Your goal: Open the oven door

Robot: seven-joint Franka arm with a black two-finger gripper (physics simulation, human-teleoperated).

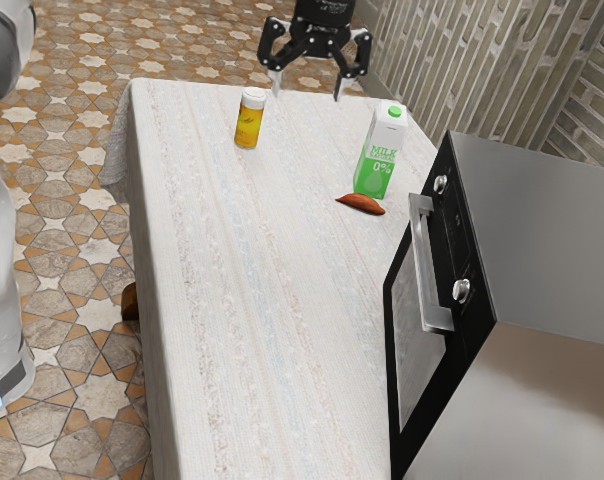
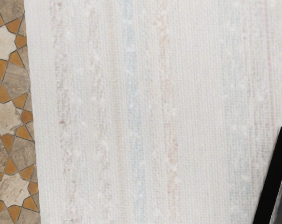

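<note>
My gripper (image 1: 307, 84) hangs at the top of the exterior view, pointing down with its two fingers wide apart and nothing between them. On the exterior view's right stands the oven, its black-framed glass door (image 1: 418, 330) upright and closed against the body. A silver bar handle (image 1: 425, 262) runs along the door's upper part, beside two round knobs. The gripper is well apart from the handle. In the wrist view, a corner of the black-framed oven door (image 2: 268, 193) shows beside the striped cloth.
A milk carton (image 1: 380, 152) and a reddish-brown elongated item (image 1: 362, 204) stand and lie near the oven's far end. A yellow bottle with a white cap (image 1: 249, 120) is on the cloth-covered table (image 1: 252, 300). A patterned wall rises behind the oven.
</note>
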